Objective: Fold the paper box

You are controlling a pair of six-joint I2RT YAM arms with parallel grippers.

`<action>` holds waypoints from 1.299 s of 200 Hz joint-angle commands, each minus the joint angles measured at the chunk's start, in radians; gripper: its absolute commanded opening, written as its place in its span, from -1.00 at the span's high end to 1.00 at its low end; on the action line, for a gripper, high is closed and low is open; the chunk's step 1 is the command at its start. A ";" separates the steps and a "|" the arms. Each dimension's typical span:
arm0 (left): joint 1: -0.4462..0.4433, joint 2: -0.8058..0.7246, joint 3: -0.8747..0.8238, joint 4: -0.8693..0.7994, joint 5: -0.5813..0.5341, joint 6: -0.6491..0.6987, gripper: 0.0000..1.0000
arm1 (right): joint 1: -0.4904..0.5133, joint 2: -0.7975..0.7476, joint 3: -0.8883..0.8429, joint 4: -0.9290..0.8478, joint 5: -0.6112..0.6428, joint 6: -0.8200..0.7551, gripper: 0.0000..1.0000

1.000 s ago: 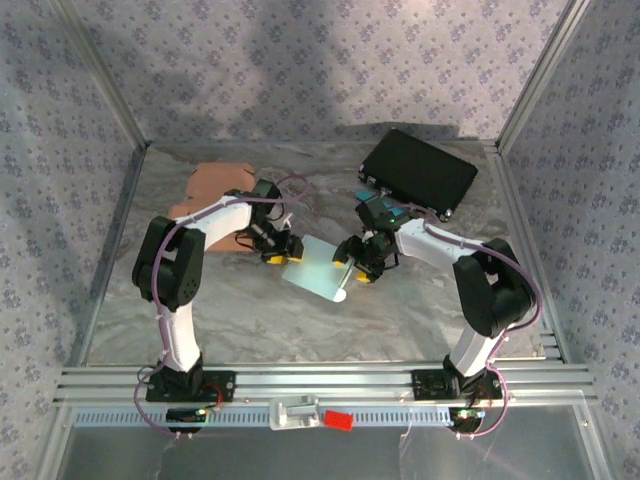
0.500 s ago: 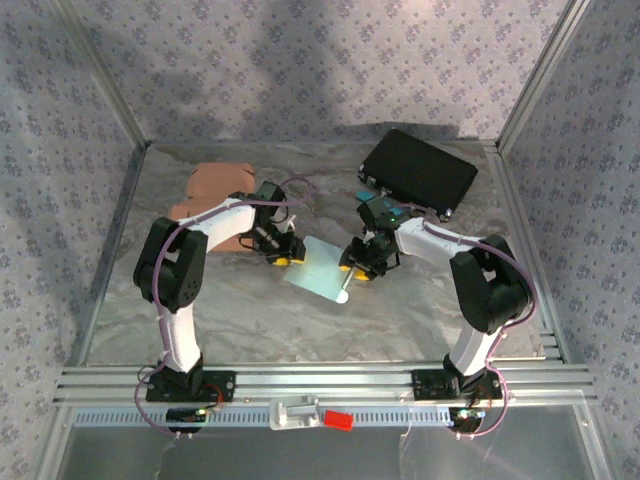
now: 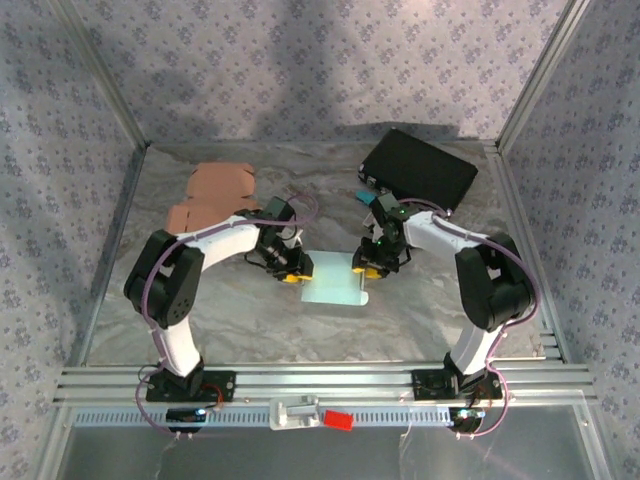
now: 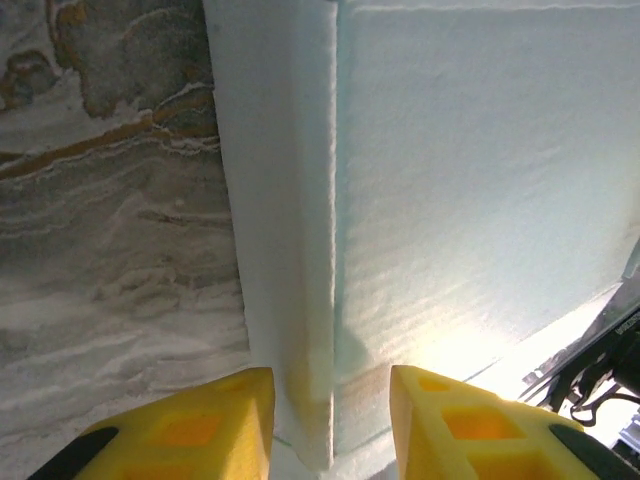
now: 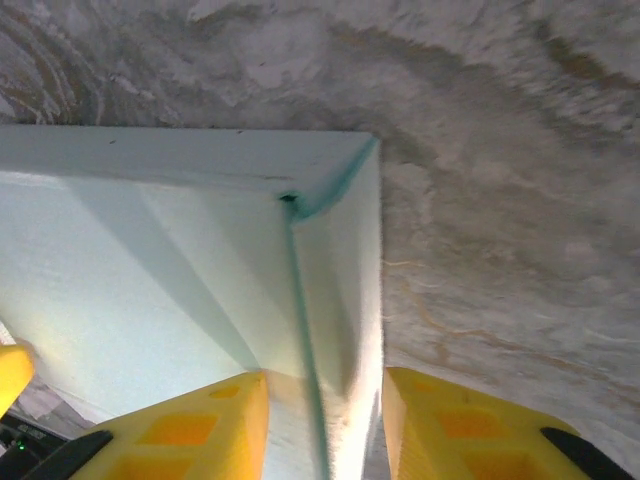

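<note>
Left hand (image 3: 291,268) (image 4: 330,400): yellow fingers (image 4: 200,430) straddle the raised left side flap of the paper box (image 3: 335,281) (image 4: 480,200). It looks clamped on the flap, though contact at the inner finger is hard to confirm. Right hand (image 3: 367,263) (image 5: 325,410): fingers (image 5: 470,430) pinch the folded-up right wall at a corner of the paper box (image 5: 150,250). The box lies flat on the marble tabletop (image 3: 250,320) between the two hands, pale mint-white, with both side flaps up. Brown cardboard pieces (image 3: 215,190) lie beyond the left hand, on its outer side. A black flat case (image 3: 420,170) lies beyond the right hand, apart from it.
</note>
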 commanded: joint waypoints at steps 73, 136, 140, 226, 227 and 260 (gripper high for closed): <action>0.100 -0.079 0.026 -0.014 0.061 -0.018 0.07 | -0.168 -0.158 -0.101 0.089 -0.207 -0.112 -0.28; 0.059 -0.014 -0.023 0.090 0.034 -0.039 0.21 | -0.183 -0.151 -0.211 0.263 -0.265 -0.047 -0.36; 0.055 -0.013 -0.027 0.096 0.034 -0.041 0.22 | -0.183 -0.148 -0.215 0.270 -0.268 -0.044 -0.36; 0.024 0.009 -0.074 0.153 -0.014 -0.070 0.47 | -0.177 -0.061 -0.257 0.373 -0.332 -0.013 -0.37; 0.024 0.008 -0.076 0.153 -0.014 -0.070 0.47 | -0.177 -0.061 -0.257 0.374 -0.332 -0.013 -0.37; 0.035 -0.005 -0.118 0.170 -0.028 -0.065 0.66 | -0.173 -0.045 -0.271 0.430 -0.382 0.001 -0.39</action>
